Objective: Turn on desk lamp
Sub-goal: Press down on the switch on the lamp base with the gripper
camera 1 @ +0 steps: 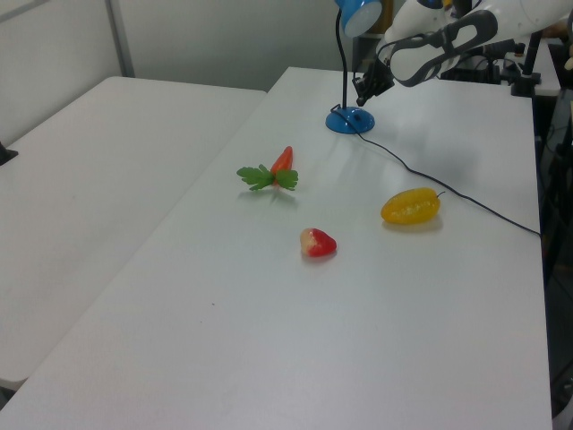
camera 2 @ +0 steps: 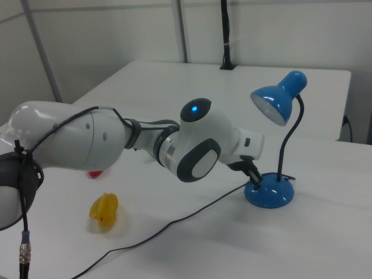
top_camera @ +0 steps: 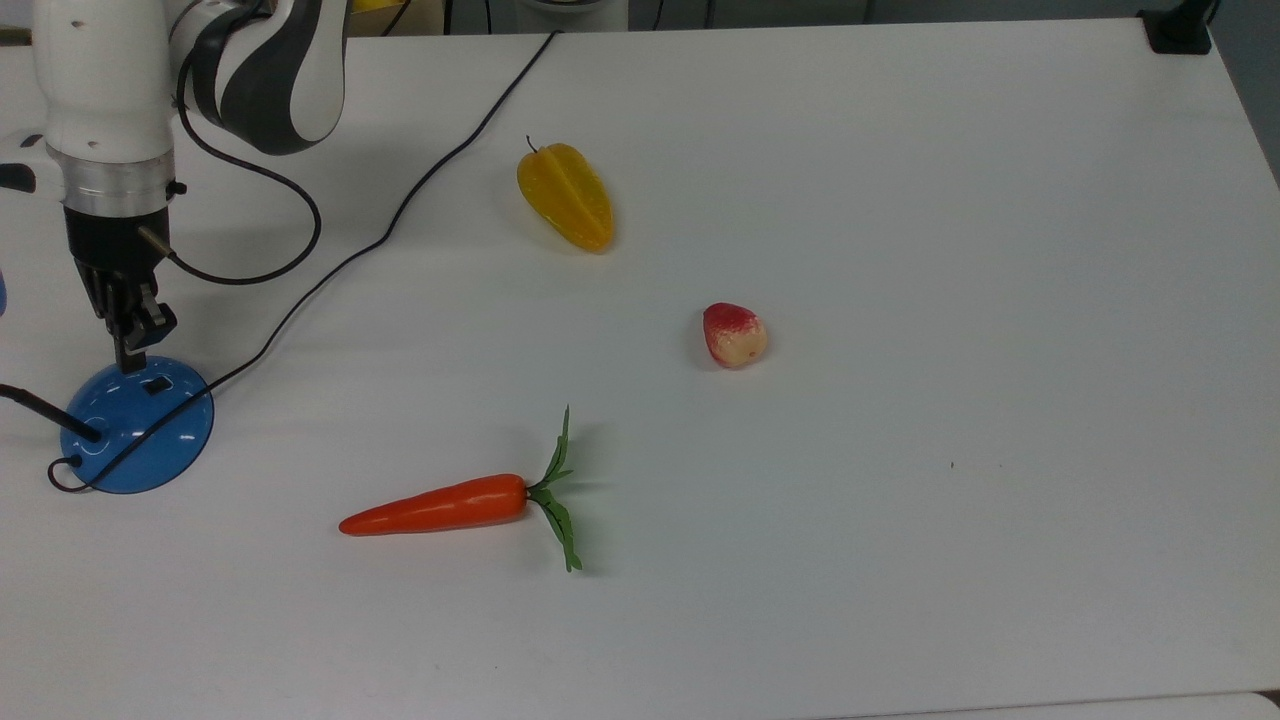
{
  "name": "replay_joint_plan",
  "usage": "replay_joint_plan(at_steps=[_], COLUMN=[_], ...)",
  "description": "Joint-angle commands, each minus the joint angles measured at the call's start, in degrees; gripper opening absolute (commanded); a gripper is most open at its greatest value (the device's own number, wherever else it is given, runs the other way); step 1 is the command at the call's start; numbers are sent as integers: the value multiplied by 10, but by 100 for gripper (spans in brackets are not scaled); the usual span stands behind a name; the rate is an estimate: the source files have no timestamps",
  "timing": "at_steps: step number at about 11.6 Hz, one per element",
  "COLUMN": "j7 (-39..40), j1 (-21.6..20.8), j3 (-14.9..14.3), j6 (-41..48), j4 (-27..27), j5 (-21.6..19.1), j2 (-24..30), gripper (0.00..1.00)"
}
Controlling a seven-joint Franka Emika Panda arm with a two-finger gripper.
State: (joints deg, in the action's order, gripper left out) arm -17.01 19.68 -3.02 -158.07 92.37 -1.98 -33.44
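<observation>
Desk lamp [top_camera: 137, 424] sits at the top view's left edge of the worktop [top_camera: 900, 200], blue dome base down, shade [camera 2: 279, 97] up on its thin neck and not visibly lit. Switch [top_camera: 157, 384] on the dome's upper slope, facing the arm.

Tool [top_camera: 130, 352] hangs just above the dome's far rim, slightly to the top view's left of the switch. Fingers look drawn close together, holding nothing.

Risks, as I judge them:
- Your tip is off to one side of the switch; pressing straight down would likely hit bare glossy dome and skid.
- A sideways shove could slide the light base or tip the lamp.
- Cord [top_camera: 400, 210] runs across the base; watch for snagging.

Arm pose: wrist near vertical in the top view, forearm reaching in low from the right view's left.
</observation>
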Motion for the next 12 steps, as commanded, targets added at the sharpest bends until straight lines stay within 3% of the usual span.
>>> replay_joint_plan(at_steps=[1, 12], j7=[-5, -6], j1=[0, -8], j3=[1, 0], j6=[-15, -17], j4=[-4, -24], j5=[0, 1], j2=[-13, -42], gripper=[0, 0])
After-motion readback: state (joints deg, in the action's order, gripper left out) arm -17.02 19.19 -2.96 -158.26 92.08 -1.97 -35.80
